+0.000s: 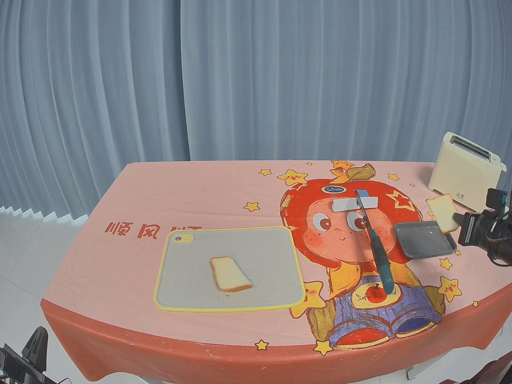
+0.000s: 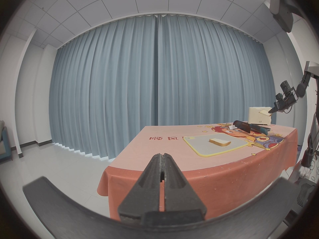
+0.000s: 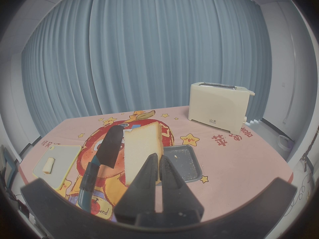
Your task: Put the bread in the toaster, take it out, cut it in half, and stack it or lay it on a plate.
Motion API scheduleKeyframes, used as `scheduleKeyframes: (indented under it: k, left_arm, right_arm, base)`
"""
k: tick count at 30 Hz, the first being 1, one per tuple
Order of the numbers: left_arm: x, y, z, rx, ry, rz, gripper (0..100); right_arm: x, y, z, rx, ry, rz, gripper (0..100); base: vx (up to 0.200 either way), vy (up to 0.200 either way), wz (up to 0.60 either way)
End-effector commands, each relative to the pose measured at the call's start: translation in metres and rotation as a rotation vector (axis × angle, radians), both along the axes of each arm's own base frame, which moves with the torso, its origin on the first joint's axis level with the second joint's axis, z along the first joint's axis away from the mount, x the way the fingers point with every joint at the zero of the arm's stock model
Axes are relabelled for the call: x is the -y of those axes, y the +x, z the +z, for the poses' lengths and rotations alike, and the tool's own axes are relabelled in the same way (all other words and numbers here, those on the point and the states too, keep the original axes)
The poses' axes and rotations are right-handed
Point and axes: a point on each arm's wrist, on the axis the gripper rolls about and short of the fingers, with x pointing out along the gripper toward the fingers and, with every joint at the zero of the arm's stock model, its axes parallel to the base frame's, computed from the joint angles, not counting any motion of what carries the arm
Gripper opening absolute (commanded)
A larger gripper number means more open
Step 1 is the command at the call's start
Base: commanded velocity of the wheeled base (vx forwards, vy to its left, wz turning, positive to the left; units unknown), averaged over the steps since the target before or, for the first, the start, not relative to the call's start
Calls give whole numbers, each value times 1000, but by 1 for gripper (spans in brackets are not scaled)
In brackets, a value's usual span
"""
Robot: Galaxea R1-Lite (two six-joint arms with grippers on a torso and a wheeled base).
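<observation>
Nearest, off the table's front left corner: left gripper, fingers pressed together on nothing.

On the front left of the cloth: yellow-rimmed cutting board, one half slice of bread flat near its middle.

Right of the board, over the cartoon print: knife, teal handle toward the front edge, dark blade tip across a white strip.

Just right of the knife: grey tray. Seen from the right wrist, crumbs on its floor; from the head, light specks.

At the tray's far right corner, on the toaster side: right gripper, clamped on the second half slice. From the right wrist, that piece upright and clear of the cloth, with the fingers shut on its right edge; from the head, a tilted square.

Far right corner: cream toaster, top slot visible from the head.

Print: large red characters on the cloth, small dark mark low on the toaster's side, lettering on the cartoon.

Behind: blue-grey curtain.
</observation>
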Motion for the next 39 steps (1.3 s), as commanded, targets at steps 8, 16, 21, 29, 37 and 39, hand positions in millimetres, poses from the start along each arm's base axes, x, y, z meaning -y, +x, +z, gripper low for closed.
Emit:
scheduleKeyframes:
  k: [8,16,21,29,37,39]
  left_arm:
    - [0,1,-5,-19,0,0,0]
    - [0,1,-5,-19,0,0,0]
    - [0,1,-5,-20,0,0,0]
    - [0,1,-5,-19,0,0,0]
    - [0,1,-5,-19,0,0,0]
    - [0,1,-5,-19,0,0,0]
  right_arm:
    - [3,8,-9,-40,-3,-21,0]
    - [3,11,-11,-54,0,-23,0]
    - [3,16,-15,-71,13,-32,0]
    - [4,16,-16,-74,15,-39,0]
    - [4,18,-18,-85,13,-38,0]
    - [4,19,-19,-88,12,-38,0]
  base:
    - [0,0,0]
    - [0,0,0]
    - [0,0,0]
    - [0,0,0]
    - [0,0,0]
    - [0,0,0]
